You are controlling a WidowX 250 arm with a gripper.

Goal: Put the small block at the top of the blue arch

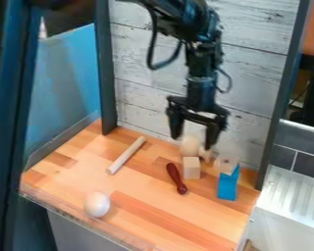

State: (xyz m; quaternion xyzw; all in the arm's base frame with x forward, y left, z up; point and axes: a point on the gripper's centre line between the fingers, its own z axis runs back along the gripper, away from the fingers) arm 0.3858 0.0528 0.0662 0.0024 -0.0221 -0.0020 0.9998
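White ball point(97, 204) sat nearest on the wooden counter point(149, 208), no bother. Next up was the blue arch point(227, 187), a pale piece point(227, 164) right by its top; couldn't tell if on or behind, so I'd have checked that landing spot first. The small block point(192, 168) (the pale cube, I reckon) stood past the dark red piece point(176, 178), just in front of a rounded one point(190, 146). Above hung the gripper point(194, 144), jaws open. Best bet was squaring up on the cube's sides, dropping straight so the rounded one didn't get pinched, then lifting above arch height before crossing.
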